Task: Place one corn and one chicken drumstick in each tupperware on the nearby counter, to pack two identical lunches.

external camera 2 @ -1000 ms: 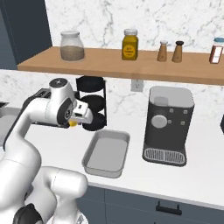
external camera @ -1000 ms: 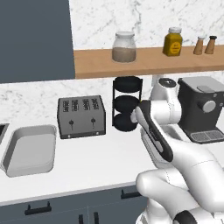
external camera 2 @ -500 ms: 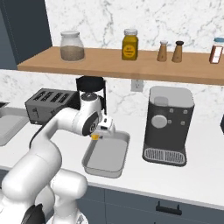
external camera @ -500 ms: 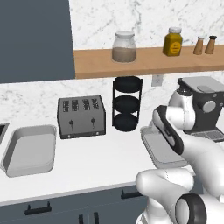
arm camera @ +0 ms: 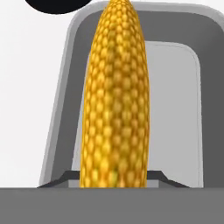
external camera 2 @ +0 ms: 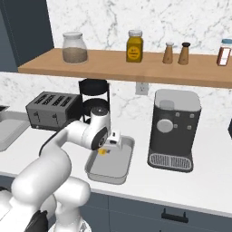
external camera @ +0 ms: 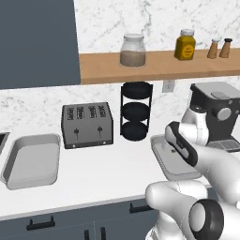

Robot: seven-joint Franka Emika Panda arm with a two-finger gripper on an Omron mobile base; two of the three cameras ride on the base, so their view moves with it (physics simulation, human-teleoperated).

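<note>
White bench [external camera: 93, 183] under a marble wall, wooden shelf [external camera 2: 113, 68] above with jars and shakers. Going left to right along the bench: first tupperware [external camera: 30, 161] near the left end, bare as far as I can see; toaster [external camera: 87, 124] just beside it; black round rack [external camera: 136, 112] at the back; second tupperware [external camera 2: 110, 164] in front of the rack; coffee machine [external camera 2: 173, 131] at the right.

My tool [external camera 2: 110, 146] is clamped on the bare yellow corn [arm camera: 116, 96], hanging over the second tupperware, toward its back edge. In the hand view the cob runs lengthwise down the tray, its far tip pointing at the rack-side rim.

Step in hand, as I judge it: set this corn down in the second tupperware. To do it well I'd come down so the cob lies along the tray's long side, low before letting go so it doesn't roll, and keep it to one side so a drumstick fits later. No drumstick in sight here.

Edges and room: the rim is raised, so the far tip must stay inside the back rim. Rack is near behind the tray, coffee machine near on the right; open bench lies to the tray's left and toward the front edge, so I'd pull out upward or leftward.
</note>
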